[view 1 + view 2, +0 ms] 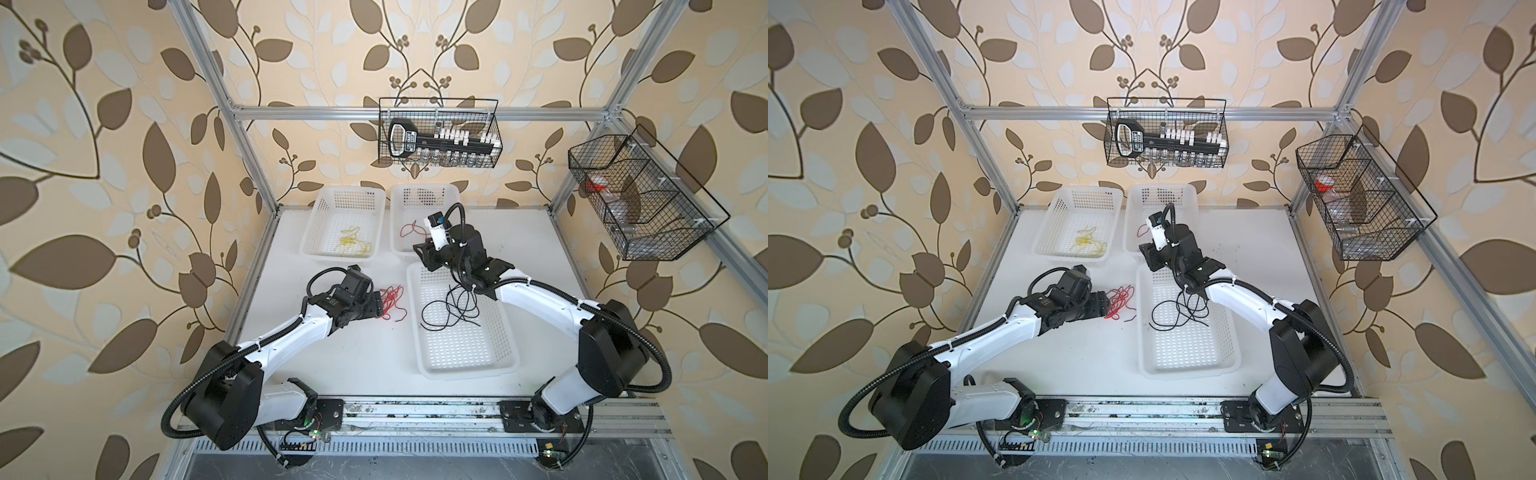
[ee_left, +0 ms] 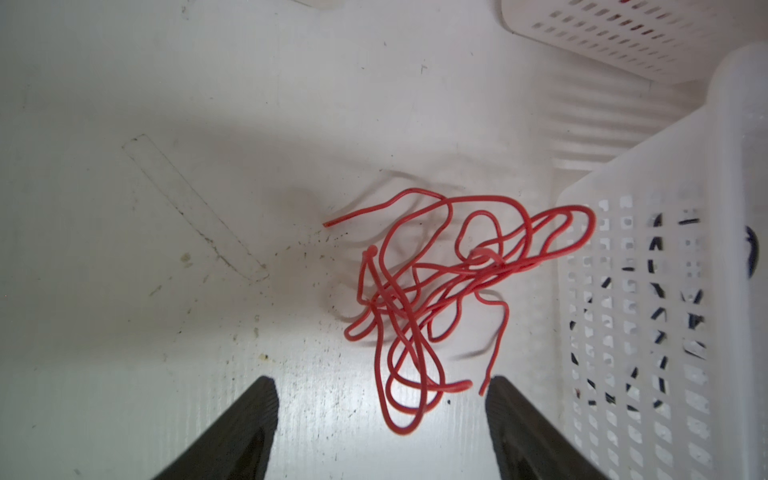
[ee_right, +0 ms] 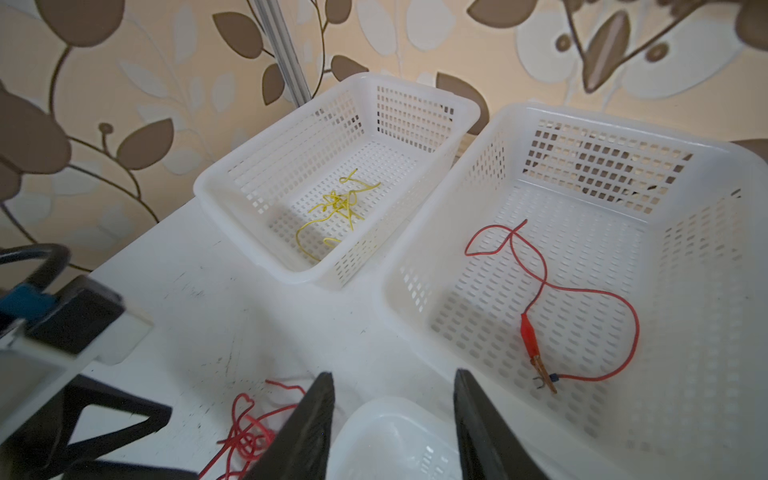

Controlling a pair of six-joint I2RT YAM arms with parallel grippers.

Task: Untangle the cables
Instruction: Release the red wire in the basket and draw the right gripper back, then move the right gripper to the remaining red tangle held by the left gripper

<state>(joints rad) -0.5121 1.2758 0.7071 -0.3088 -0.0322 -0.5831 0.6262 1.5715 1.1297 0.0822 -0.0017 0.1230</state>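
Black fingers (image 2: 249, 419) of the left pincer (image 2: 382, 386) fill the near edge of the left wrist view. They stand wide apart with nothing clamped. Between their tips, on the white tabletop (image 2: 166, 291), lies the lowest loop of the red cable tangle (image 2: 436, 291), and 1 free end stops just beside a fingertip. The tangle rests just beside the wall of the long white basket (image 2: 648, 332), which in a top view holds the black cables (image 1: 451, 309) in loose loops. Yellow cables (image 3: 336, 208) sit knotted in the far left basket (image 3: 316, 137). A single red lead (image 3: 582, 291) with an alligator clip (image 3: 530, 336) lies spread out in the far right basket (image 3: 685, 291). The right pincer (image 3: 394, 374) hangs near that basket's front rim, jaws apart and empty. The red wires look thin, light and springy, and they hold their curls. A pulled strand would therefore likely drag the whole clump along, and the smooth insulation could slip from a shallow pinch. The best hold, I judge, is a free end or an outer loop, taken deep between the pads. The dense crossing in the middle is a worse choice, since a grip there would clamp several strands together.
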